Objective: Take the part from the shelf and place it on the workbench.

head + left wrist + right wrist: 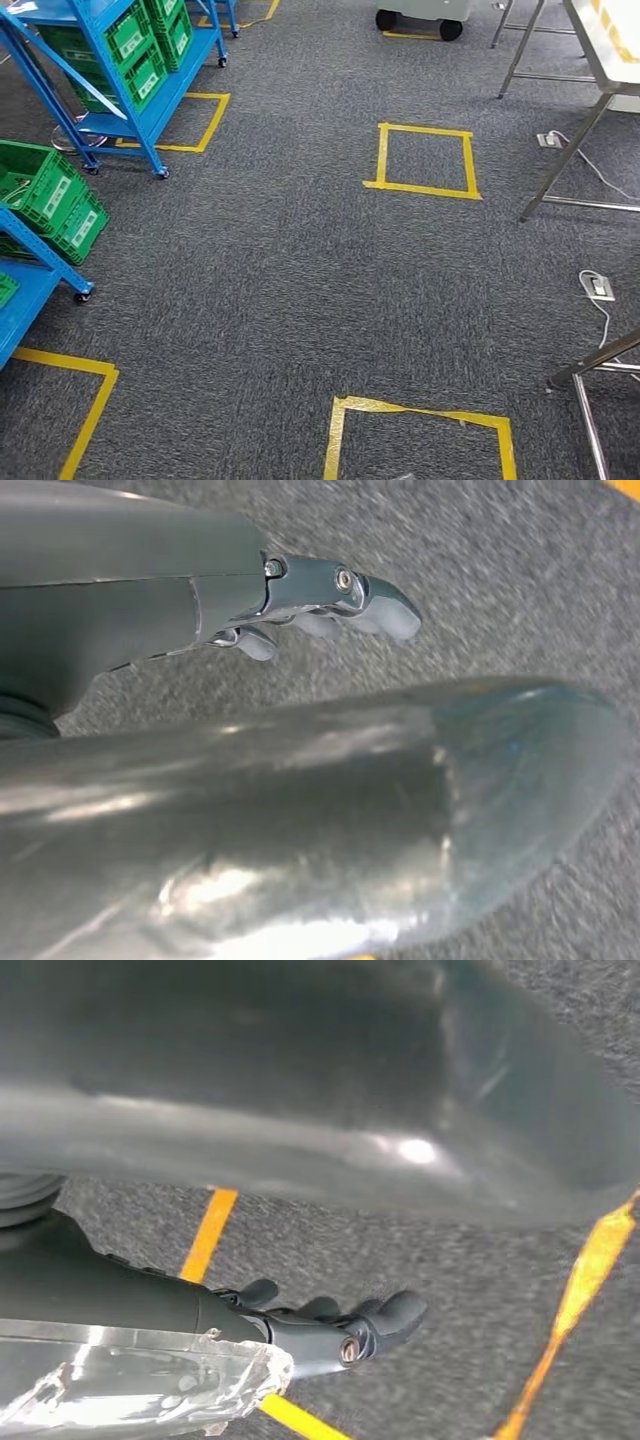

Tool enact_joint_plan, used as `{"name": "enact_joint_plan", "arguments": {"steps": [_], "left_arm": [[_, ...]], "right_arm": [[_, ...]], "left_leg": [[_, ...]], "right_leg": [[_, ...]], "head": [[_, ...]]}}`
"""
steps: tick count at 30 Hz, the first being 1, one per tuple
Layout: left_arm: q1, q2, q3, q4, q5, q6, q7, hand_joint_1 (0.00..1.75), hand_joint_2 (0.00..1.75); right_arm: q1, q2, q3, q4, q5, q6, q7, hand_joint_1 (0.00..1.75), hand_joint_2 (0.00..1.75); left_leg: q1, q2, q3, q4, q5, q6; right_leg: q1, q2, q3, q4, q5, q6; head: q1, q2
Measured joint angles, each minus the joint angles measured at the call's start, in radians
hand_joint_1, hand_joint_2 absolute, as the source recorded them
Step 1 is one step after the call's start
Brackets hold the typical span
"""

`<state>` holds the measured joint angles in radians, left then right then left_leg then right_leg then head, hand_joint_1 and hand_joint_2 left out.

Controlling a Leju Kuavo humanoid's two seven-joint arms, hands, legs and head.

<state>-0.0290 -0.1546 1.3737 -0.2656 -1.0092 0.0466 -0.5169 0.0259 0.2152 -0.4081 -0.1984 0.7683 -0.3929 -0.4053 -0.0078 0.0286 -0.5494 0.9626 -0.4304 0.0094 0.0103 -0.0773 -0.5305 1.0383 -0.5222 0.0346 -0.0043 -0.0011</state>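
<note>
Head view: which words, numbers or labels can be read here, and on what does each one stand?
None can be read.
White labels on the green crates of the blue shelf: too small and blurred.
Yellow tape squares on the carpet: plain, no text.

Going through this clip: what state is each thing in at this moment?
left hand: fingers stretched out, holding nothing.
right hand: fingers stretched out; whether it grips anything is unclear.
clear plastic piece: lies along the right hand.
green crates: sitting tilted on the blue shelf.
floor socket: white cable attached.
</note>
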Motion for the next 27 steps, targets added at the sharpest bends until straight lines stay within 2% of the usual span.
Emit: {"name": "enact_joint_plan", "arguments": {"steps": [2,3,4,5,6,7,9,10,11,13,14,15,16,17,18,19,20,21,22,23,24,25,26,27], "left_arm": [[-0.004,0.001,0.000,-0.001,-0.001,0.001,0.000,0.00,0.00],[-0.006,0.001,0.000,-0.001,-0.002,0.000,0.000,0.00,0.00],[-0.006,0.002,0.000,-0.001,-0.003,-0.001,0.000,0.00,0.00],[-0.005,0.002,0.000,-0.001,-0.003,-0.002,0.000,0.00,0.00],[-0.004,0.002,0.000,-0.001,-0.004,-0.004,0.000,0.00,0.00],[-0.003,0.002,0.000,-0.001,-0.004,-0.005,0.000,0.00,0.00],[-0.005,0.003,0.000,-0.002,-0.005,-0.007,0.000,0.00,0.00],[-0.006,0.004,0.000,-0.002,-0.006,-0.008,0.000,0.00,0.00],[-0.007,0.006,0.000,-0.002,-0.007,-0.009,0.000,0.00,0.00],[-0.003,0.008,0.000,-0.002,-0.011,-0.008,0.001,0.00,0.00],[0.001,0.009,0.000,-0.002,-0.012,-0.008,0.002,0.00,0.00],[0.002,0.009,0.000,-0.002,-0.013,-0.008,0.005,0.00,0.00],[0.002,0.009,0.000,-0.002,-0.014,-0.007,0.007,0.00,0.00],[-0.001,0.008,0.000,-0.002,-0.014,-0.006,0.009,0.00,0.00],[-0.003,0.008,0.000,-0.002,-0.014,-0.005,0.011,0.00,0.00],[-0.005,0.008,0.000,-0.002,-0.014,-0.004,0.013,0.00,0.00],[-0.004,0.008,0.000,-0.002,-0.014,-0.003,0.014,0.00,0.00],[-0.002,0.008,0.000,-0.002,-0.014,-0.003,0.015,0.00,0.00],[0.000,0.008,0.000,-0.002,-0.014,-0.002,0.016,0.00,0.00],[0.001,0.008,0.000,-0.002,-0.014,-0.001,0.016,0.00,0.00],[-0.001,0.008,0.000,-0.002,-0.014,-0.001,0.016,0.00,0.00],[-0.004,0.008,0.000,-0.002,-0.014,-0.001,0.016,0.00,0.00],[-0.006,0.008,0.000,-0.002,-0.014,-0.001,0.016,0.00,0.00],[-0.007,0.008,0.000,-0.002,-0.014,0.000,0.017,0.00,0.00]], "right_arm": [[0.002,-0.002,0.000,0.001,0.000,0.002,0.000,0.00,0.00],[0.004,-0.003,0.000,0.001,0.000,0.002,0.001,0.00,0.00],[0.005,-0.005,0.000,0.002,0.001,0.002,0.003,0.00,0.00],[0.006,-0.005,0.000,0.002,0.002,0.002,0.004,0.00,0.00],[0.007,-0.006,0.000,0.002,0.002,0.002,0.006,0.00,0.00],[0.007,-0.007,0.000,0.002,0.003,0.002,0.006,0.00,0.00],[0.006,-0.008,0.000,0.002,0.004,0.002,0.007,0.00,0.00],[0.006,-0.008,0.000,0.003,0.004,0.002,0.007,0.00,0.00],[0.006,-0.008,0.000,0.003,0.005,0.001,0.009,0.00,0.00],[0.006,-0.009,0.000,0.004,0.009,-0.001,0.016,0.00,0.00],[0.005,-0.009,0.000,0.004,0.011,-0.004,0.022,0.00,0.00],[0.004,-0.009,0.000,0.004,0.014,-0.007,0.028,0.00,0.00],[0.005,-0.009,0.000,0.004,0.017,-0.010,0.033,0.00,0.00],[0.006,-0.010,0.000,0.004,0.019,-0.012,0.037,0.00,0.00],[0.009,-0.011,0.000,0.004,0.020,-0.013,0.040,0.00,0.00],[0.010,-0.011,0.000,0.004,0.021,-0.014,0.043,0.00,0.00],[0.011,-0.012,0.000,0.004,0.021,-0.015,0.044,0.00,0.00],[0.010,-0.012,0.000,0.004,0.022,-0.016,0.045,0.00,0.00],[0.009,-0.012,0.000,0.004,0.023,-0.018,0.047,0.00,0.00],[0.009,-0.012,0.000,0.004,0.024,-0.021,0.050,0.00,0.00],[0.008,-0.012,0.000,0.004,0.025,-0.026,0.055,0.00,0.00],[0.008,-0.012,0.000,0.004,0.026,-0.031,0.061,0.00,0.00],[0.009,-0.012,-0.001,0.004,0.026,-0.037,0.067,0.00,0.00],[0.008,-0.012,-0.001,0.004,0.027,-0.042,0.072,0.00,0.00]], "left_leg": [[0.004,-0.022,-0.003,-0.001,0.004,0.007],[0.004,-0.035,-0.005,-0.001,0.006,0.009],[0.004,-0.048,-0.007,-0.001,0.008,0.010],[0.004,-0.061,-0.008,0.000,0.009,0.009],[0.005,-0.075,-0.009,0.000,0.011,0.007],[0.007,-0.090,-0.009,0.001,0.012,0.005],[0.007,-0.118,-0.014,0.009,0.013,-0.004],[0.007,-0.130,-0.019,0.013,0.015,-0.010],[0.007,-0.141,-0.025,0.017,0.017,-0.016],[0.010,-0.162,-0.037,0.019,0.023,-0.028],[0.011,-0.155,-0.042,0.023,0.021,-0.033],[0.011,-0.132,-0.054,0.044,0.007,-0.037],[0.010,-0.102,-0.073,0.085,-0.020,-0.040],[0.008,-0.070,-0.101,0.147,-0.057,-0.043],[0.008,-0.049,-0.135,0.221,-0.095,-0.045],[0.008,-0.042,-0.162,0.284,-0.121,-0.046],[0.008,-0.040,-0.175,0.319,-0.129,-0.046],[0.008,-0.039,-0.169,0.314,-0.117,-0.044],[0.007,-0.034,-0.142,0.270,-0.089,-0.042],[0.005,-0.015,-0.101,0.200,-0.056,-0.038],[0.001,0.014,-0.061,0.127,-0.032,-0.035],[-0.003,0.038,-0.031,0.071,-0.016,-0.030],[-0.006,0.057,-0.015,0.038,-0.011,-0.026],[-0.009,0.057,-0.012,0.027,-0.013,-0.022]], "right_leg": [[-0.004,0.056,-0.054,0.121,-0.065,0.009],[-0.006,0.068,-0.088,0.194,-0.096,0.012],[-0.006,0.072,-0.114,0.247,-0.113,0.014],[-0.007,0.074,-0.125,0.266,-0.111,0.015],[-0.009,0.076,-0.116,0.246,-0.089,0.016],[-0.012,0.083,-0.090,0.192,-0.055,0.017],[-0.023,0.132,-0.023,0.054,0.004,0.020],[-0.027,0.154,-0.002,0.007,0.017,0.018],[-0.029,0.167,0.007,-0.015,0.018,0.013],[-0.025,0.150,0.008,-0.018,0.018,-0.003],[-0.024,0.138,0.009,-0.018,0.021,-0.011],[-0.023,0.125,0.009,-0.019,0.024,-0.018],[-0.022,0.110,0.008,-0.021,0.027,-0.023],[-0.019,0.095,0.007,-0.021,0.028,-0.027],[-0.016,0.077,0.005,-0.021,0.028,-0.029],[-0.014,0.060,0.004,-0.021,0.027,-0.030],[-0.013,0.044,0.003,-0.021,0.027,-0.030],[-0.012,0.030,0.003,-0.021,0.026,-0.031],[-0.012,0.017,0.005,-0.021,0.025,-0.030],[-0.012,0.005,0.007,-0.021,0.024,-0.029],[-0.009,-0.006,0.009,-0.020,0.021,-0.026],[-0.006,-0.017,0.010,-0.019,0.018,-0.022],[-0.003,-0.027,0.012,-0.019,0.015,-0.019],[-0.001,-0.038,0.014,-0.020,0.013,-0.015]], "head": [[0.005,0.000],[0.006,0.000],[0.007,0.000],[0.008,0.000],[0.008,0.000],[0.008,0.000],[0.009,0.000],[0.008,0.000],[0.008,0.000],[0.008,0.000],[0.008,0.000],[0.004,0.000],[0.000,0.000],[-0.004,0.000],[-0.007,0.000],[-0.007,0.000],[-0.008,0.000],[-0.008,0.000],[-0.008,0.000],[-0.008,0.000],[-0.008,0.000],[-0.008,0.000],[-0.008,0.000],[-0.007,0.000]]}}
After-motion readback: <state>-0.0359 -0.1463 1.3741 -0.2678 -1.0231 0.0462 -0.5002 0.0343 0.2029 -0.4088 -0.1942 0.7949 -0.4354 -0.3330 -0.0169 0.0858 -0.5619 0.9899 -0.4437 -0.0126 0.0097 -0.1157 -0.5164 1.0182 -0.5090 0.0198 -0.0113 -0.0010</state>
